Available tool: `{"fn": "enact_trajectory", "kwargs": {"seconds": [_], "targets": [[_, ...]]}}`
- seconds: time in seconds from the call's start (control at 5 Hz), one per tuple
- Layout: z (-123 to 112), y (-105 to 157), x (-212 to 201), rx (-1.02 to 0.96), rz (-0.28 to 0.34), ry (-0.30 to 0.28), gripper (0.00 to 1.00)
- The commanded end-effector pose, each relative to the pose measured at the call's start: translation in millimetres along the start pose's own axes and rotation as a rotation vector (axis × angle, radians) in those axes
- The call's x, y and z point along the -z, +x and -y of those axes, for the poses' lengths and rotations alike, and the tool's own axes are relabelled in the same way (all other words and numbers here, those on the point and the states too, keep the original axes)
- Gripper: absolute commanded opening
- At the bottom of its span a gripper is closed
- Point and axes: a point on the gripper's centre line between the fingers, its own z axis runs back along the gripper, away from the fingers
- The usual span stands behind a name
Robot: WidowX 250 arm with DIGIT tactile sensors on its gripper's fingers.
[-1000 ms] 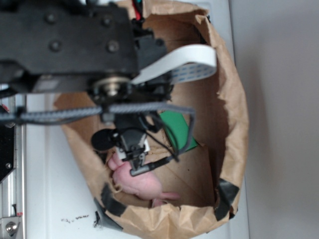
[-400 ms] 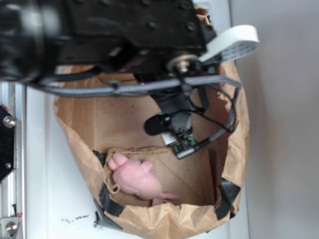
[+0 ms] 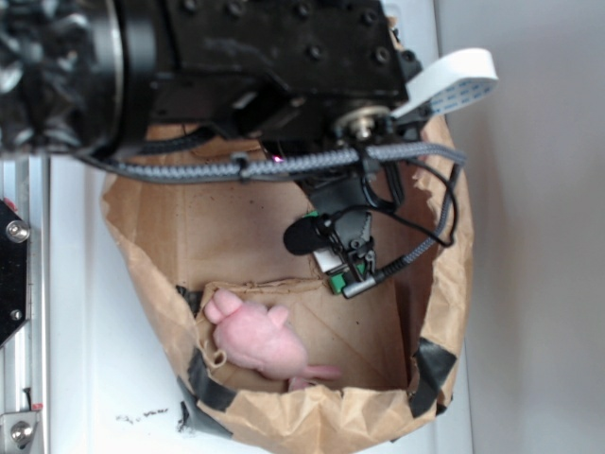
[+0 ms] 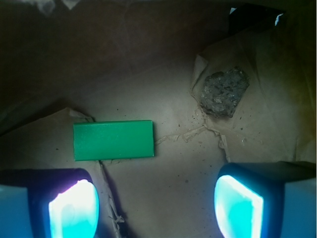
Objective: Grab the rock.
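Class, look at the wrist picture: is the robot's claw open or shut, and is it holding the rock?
Open and empty. The claw has its fingers wide apart, with bare paper between; the rock lies beyond, untouched.

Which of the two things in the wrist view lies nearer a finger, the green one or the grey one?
The green block: it lies just above the left finger. The rock, grey and lumpy, sits farther up on the right.

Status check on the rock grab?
Gripper open, empty, above bag floor. Rock ungrasped, ahead, off to one side. Green block nearby, not blocking.
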Motion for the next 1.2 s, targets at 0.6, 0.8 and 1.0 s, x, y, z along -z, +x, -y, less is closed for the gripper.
{"fn": "enact_trajectory", "kwargs": {"seconds": [0.6,0.8,1.0], "targets": [[-23.7,25.0,10.4,-0.108,0.094,-0.063,1.0],[-32.2,31.9,19.5,-0.128,0.15,-0.071,1.0],[-36.0,33.7,19.2,-0.142,0.162,-0.093,1.0]]}}
